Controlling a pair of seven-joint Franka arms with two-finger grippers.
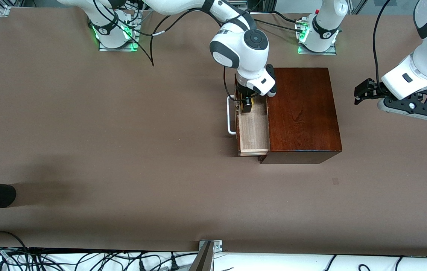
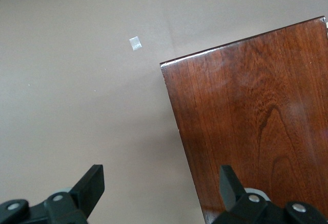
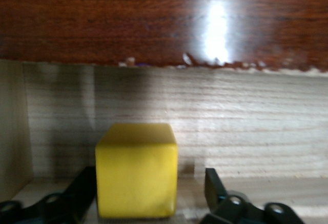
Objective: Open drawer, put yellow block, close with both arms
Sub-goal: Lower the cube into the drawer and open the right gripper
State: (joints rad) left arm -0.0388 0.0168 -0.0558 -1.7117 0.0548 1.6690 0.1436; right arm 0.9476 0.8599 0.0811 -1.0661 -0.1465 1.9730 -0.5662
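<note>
Right tool: lowered into the open drawer, at the drawer's end nearest the robot bases. In the right wrist view the yellow block stands on the pale wood floor between the two fingers; a gap shows on at least one side, so the jaws stand wide and the block appears released, resting in the drawer. The white handle faces the right arm's end of the table, and the drawer slides toward the brown box along that line. The closing push therefore likely runs from the handle toward the box, and the right tool must first rise clear. Left tool: waits in the air over bare table beside the box, toward the left arm's end, jaws wide and empty.
</note>
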